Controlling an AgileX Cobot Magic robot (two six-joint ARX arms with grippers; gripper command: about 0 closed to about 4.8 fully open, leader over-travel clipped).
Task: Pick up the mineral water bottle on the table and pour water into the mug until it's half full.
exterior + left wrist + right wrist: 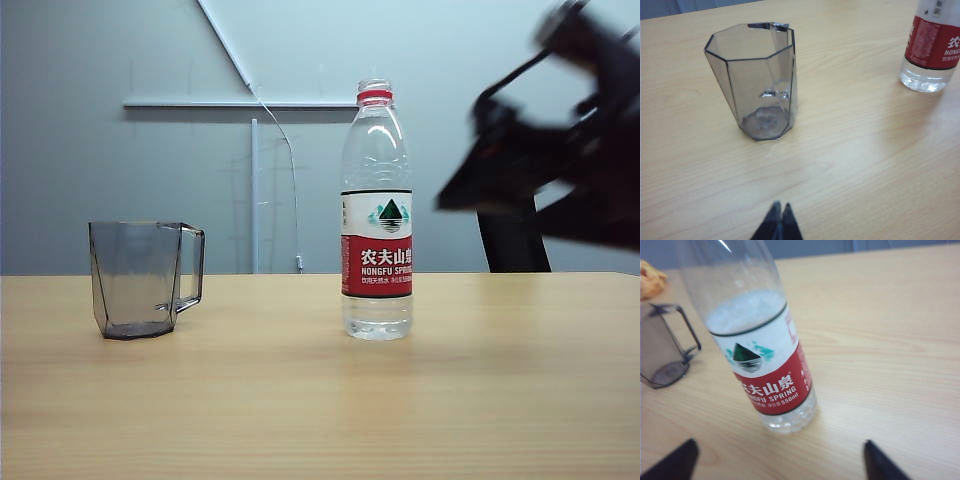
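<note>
On the table [300, 400], a "NONGFU SPRING" bottle [765, 365] faces the right gripper [780, 460], jaws spread; left gripper [779, 220] jaws pressed together.

Behind the setup stood a pale grey-blue wall [90, 130]. A white horizontal rail [235, 103] ran across it, w/ a white diagonal bar [224, 42] slanting down to meet the rail's upper side. Below the rail, a thin white vertical post [254, 195] dropped to the far edge, and a thin white cable [290, 165] curved down just beside it. In the right wrist view an orange-yellow object [651, 279] sat at the frame edge, blurred, couldn't tell what it was.
</note>
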